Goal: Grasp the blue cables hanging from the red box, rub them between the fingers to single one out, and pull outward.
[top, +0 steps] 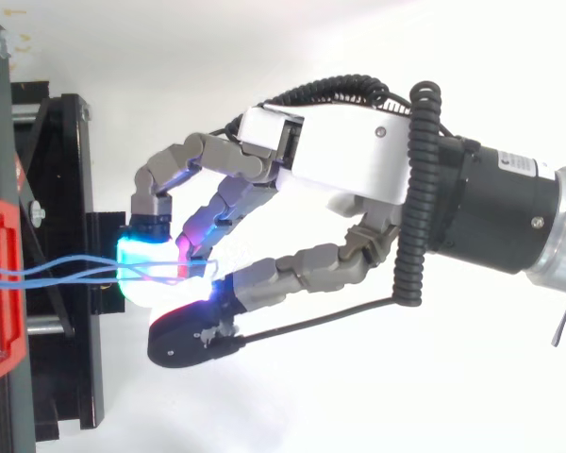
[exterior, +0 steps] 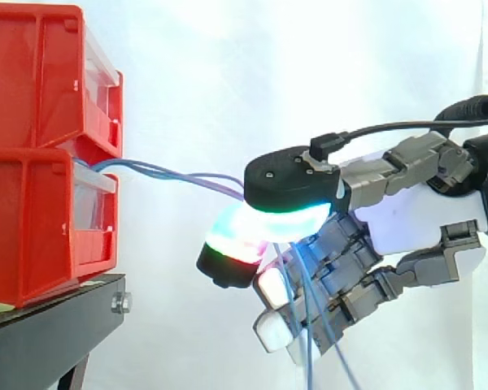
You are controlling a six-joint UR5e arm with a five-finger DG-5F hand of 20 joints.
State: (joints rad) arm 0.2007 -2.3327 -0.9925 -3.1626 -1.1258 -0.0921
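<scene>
**Hand pinches the blue cables beside the red bins**

The blue cables [exterior: 171, 172] come out from between the two stacked red bins [exterior: 49, 146] and run level through the air to the hand [exterior: 415, 219]. There they are pinched between the thumb [exterior: 289, 179], whose pad glows green and cyan, and the curled fingertips [exterior: 232, 236], which glow red, green and white. Past the pinch, the loose ends hang down across the lower fingers. In the top view the strands [top: 57, 271] lie close together and cross one another just before the glowing pads.

The bins stand at the edge of the black stand [exterior: 49, 325] that faces the hand, and the hand hangs in the air just off that edge. A small white label [top: 514, 162] on the black wrist is too small to read. A white curtain [exterior: 228, 73] lies behind it all.
</scene>
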